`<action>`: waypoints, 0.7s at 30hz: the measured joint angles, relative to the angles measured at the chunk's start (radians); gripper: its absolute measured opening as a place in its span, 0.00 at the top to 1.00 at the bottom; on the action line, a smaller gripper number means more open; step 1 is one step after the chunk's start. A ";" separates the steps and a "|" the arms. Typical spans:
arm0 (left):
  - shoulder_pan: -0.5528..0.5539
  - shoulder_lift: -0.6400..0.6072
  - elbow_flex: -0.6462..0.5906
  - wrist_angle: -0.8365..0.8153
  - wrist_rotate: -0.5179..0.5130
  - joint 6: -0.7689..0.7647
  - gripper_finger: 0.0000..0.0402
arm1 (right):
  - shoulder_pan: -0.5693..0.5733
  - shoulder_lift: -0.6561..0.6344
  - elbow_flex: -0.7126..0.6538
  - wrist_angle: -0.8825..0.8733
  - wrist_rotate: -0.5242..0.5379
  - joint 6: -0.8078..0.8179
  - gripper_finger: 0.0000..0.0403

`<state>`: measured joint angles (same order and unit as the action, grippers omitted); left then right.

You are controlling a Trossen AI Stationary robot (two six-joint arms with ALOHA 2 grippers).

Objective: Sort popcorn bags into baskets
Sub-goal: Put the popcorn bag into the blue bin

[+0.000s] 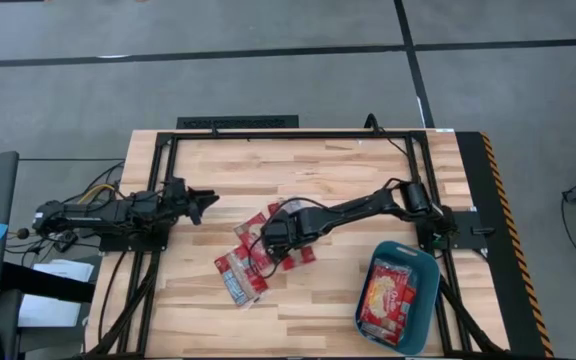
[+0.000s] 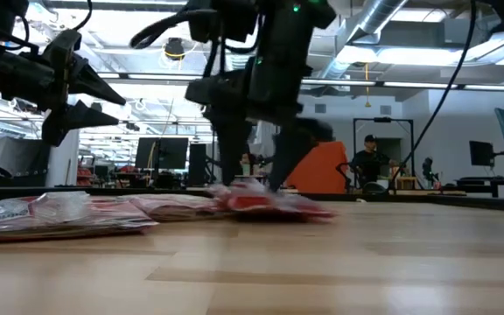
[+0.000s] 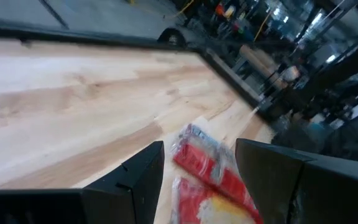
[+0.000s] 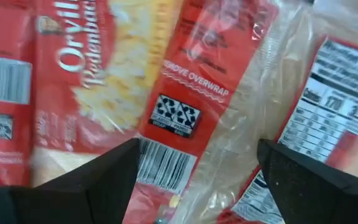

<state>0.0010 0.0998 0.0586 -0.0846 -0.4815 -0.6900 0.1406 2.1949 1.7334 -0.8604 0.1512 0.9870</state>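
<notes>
Several red popcorn bags (image 1: pixel 248 262) lie flat in a loose overlapping pile at the table's middle. More bags lie in the teal basket (image 1: pixel 426 272) at the near right. My right gripper (image 1: pixel 271 243) points steeply down over the pile, open. Its two fingers straddle a red bag with a barcode (image 4: pixel 185 93), which also shows in the low view (image 2: pixel 265 201). My left gripper (image 1: pixel 208 205) waits open and level above the table's left side, clear of the bags (image 3: pixel 207 165). My right gripper's open fingers (image 2: pixel 233 162) reach down to the top of the pile on either side of the barcode bag. I cannot tell whether they touch it. The bag lies flat on the others.
Bare wood stretches along the far side (image 1: pixel 298 165) and the near middle (image 1: pixel 308 320). A dark frame rail (image 1: pixel 288 135) runs around the table, and a yellow-black stripe (image 1: pixel 503 200) marks its right edge. A person (image 2: pixel 370 157) stands far off in the room.
</notes>
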 joint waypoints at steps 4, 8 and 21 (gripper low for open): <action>0.000 0.001 0.000 0.000 -0.003 0.001 0.53 | 0.000 -0.016 -0.005 -0.081 0.048 0.007 0.14; 0.000 -0.001 0.000 0.000 -0.006 0.000 0.53 | 0.000 -0.054 0.001 -0.086 0.095 0.003 0.14; 0.000 0.000 0.000 0.000 0.003 -0.005 0.53 | -0.020 -0.073 -0.002 -0.324 0.085 -0.084 0.17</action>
<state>0.0008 0.0994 0.0586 -0.0844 -0.4786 -0.6949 0.1201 2.1223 1.7314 -1.1840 0.2363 0.9029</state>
